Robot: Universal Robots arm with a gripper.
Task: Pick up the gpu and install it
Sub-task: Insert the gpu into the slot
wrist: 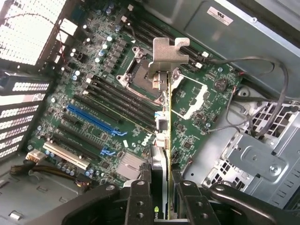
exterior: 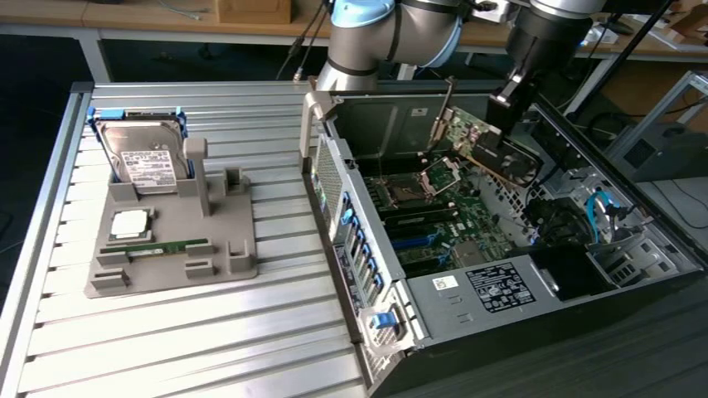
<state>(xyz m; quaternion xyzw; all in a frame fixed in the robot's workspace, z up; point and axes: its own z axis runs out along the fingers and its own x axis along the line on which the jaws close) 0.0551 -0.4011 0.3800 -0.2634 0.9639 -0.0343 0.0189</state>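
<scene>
Gripper (wrist: pixel 161 188) clamped on gpu (wrist: pixel 161 154), card edge-on above motherboard (wrist: pixel 197 101), not seated. Risk: tilt or offset from blue slot (wrist: pixel 91 118) could jam the edge connector; bracket may snag case (wrist: pixel 262 157).

The gpu (wrist: pixel 161 140) is seen edge-on and is squeezed between the two black fingers (wrist: pixel 139 197) of the gripper (wrist: pixel 161 177), with its silver end bracket (wrist: pixel 166 52) at the far end. It is held over the green motherboard (wrist: pixel 89 79), where long black slots (wrist: pixel 117 101) and one blue slot (wrist: pixel 93 119) are laid side by side. Grey cables (wrist: pixel 269 89) are looped over the metal case (wrist: pixel 255 157) beside the board.
</scene>
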